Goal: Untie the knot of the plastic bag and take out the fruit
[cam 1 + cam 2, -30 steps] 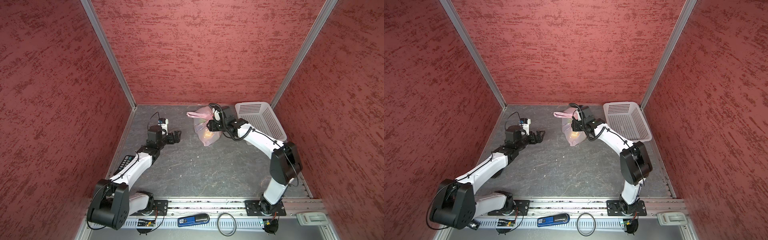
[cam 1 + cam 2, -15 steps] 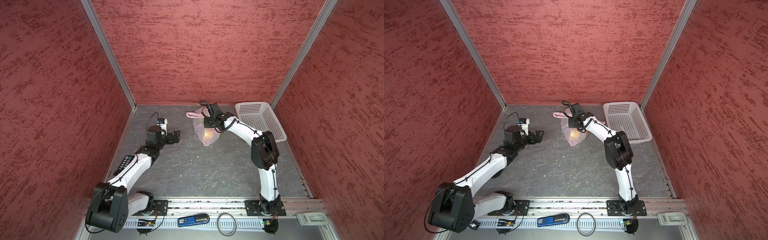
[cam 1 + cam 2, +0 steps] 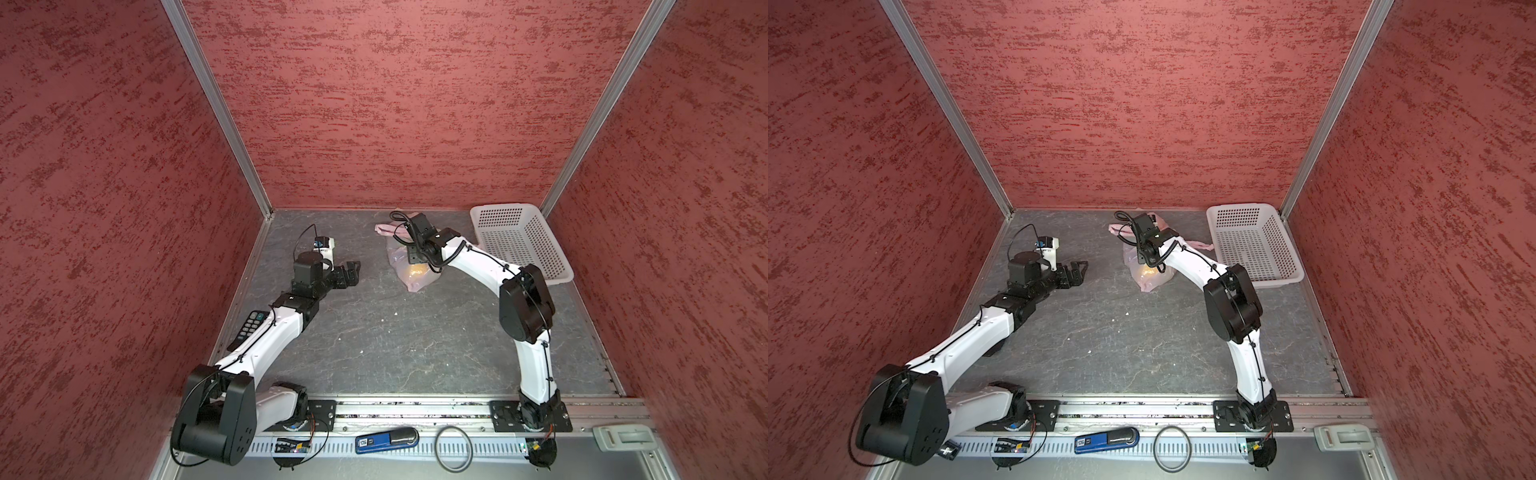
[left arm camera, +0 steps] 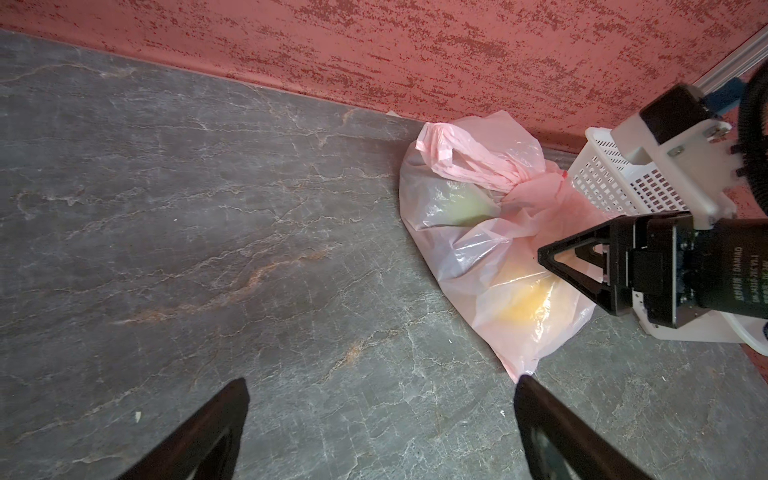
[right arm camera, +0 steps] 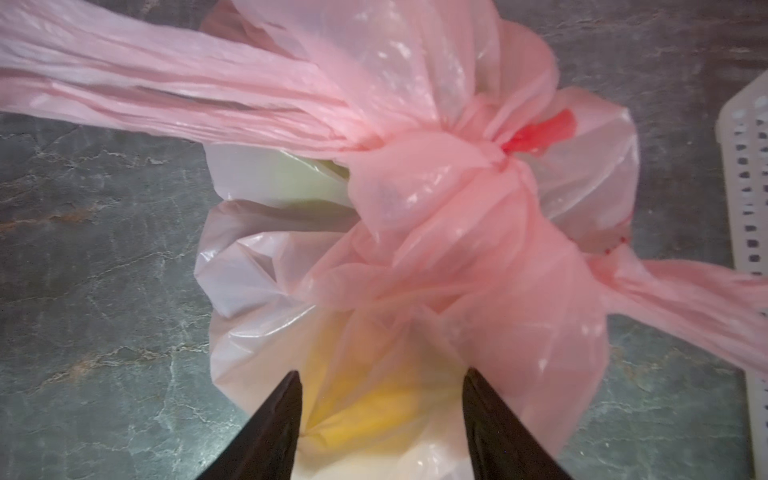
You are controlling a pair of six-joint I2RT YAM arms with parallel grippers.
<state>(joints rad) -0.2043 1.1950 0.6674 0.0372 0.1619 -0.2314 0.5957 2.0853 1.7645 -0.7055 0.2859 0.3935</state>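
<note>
1. Right wrist view: my right gripper (image 5: 381,374) hangs over the plastic bag (image 5: 257,270), jaws apart and pinching nothing. Its tips sit above the yellow bulge, short of the knot (image 5: 478,166).
2. Compared with a second ago, both top views show the right arm (image 3: 525,303) with its elbow swung inward toward the middle, while the wrist stays over the bag. The bag lies in the same spot at the back of the table (image 3: 374,340), and the knot is as tightly bunched as before. I read this as a fresh line on the knot, not progress: the untying is not yet begun.
3. My left gripper (image 4: 381,378) remains wide open and empty, high over the table and well apart from the bag. It has not moved.
4. The bag is closed and all the fruit is inside it. A yellow one (image 5: 374,411) and a pale green one (image 5: 291,178) show through the film; the rest I cannot make out.
5. The white basket (image 3: 519,245) stands just beside the bag, with nothing visible in it.
</note>
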